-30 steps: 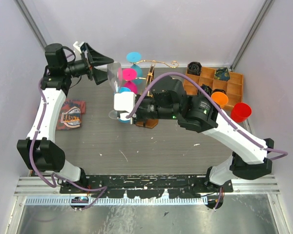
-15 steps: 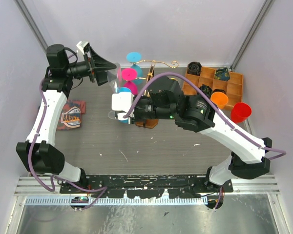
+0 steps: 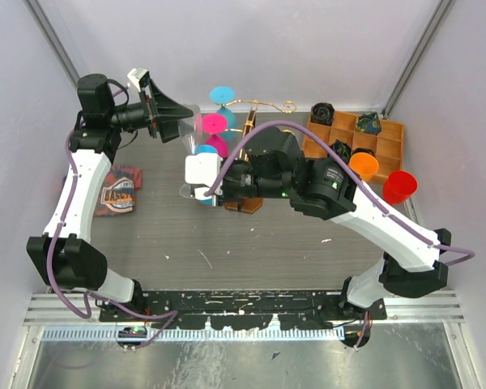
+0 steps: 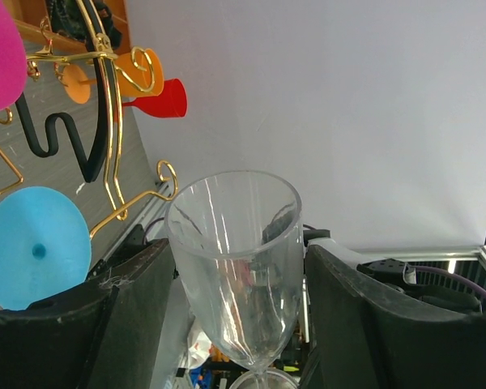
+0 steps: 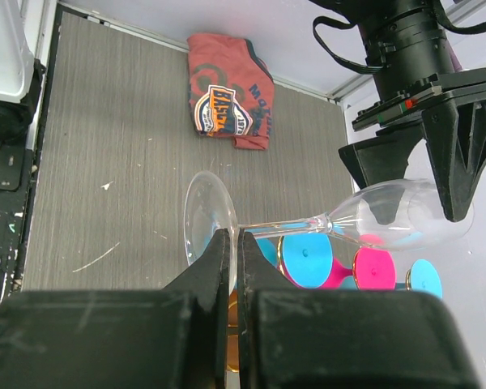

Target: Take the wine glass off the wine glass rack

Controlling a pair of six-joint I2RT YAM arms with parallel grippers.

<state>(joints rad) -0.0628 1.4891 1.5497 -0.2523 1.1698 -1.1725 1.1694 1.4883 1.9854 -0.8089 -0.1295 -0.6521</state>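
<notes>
Readable text: the red shirt [image 5: 231, 101] on the table [image 5: 105, 162] carries a printed badge, but its lettering can't be read clearly.

The clear wine glass [image 5: 389, 219] lies on its side in the air, just left of the wine glass rack [image 3: 263, 105], and is held at 2 points. The right claw [image 5: 236, 243] has its fingers pressed almost together, pinching the rim of the glass foot. The left claw [image 4: 236, 251] grips the bowl, with 1 finger against each side.

Pink and blue glasses [image 3: 215, 123] sit just behind the stem (their feet show in the right wrist view). A wooden tray [image 3: 391, 130], an orange cup [image 3: 364, 164] and a red cup [image 3: 399, 186] stand to the right. In the top view the right arm hides most of the rack's base.
</notes>
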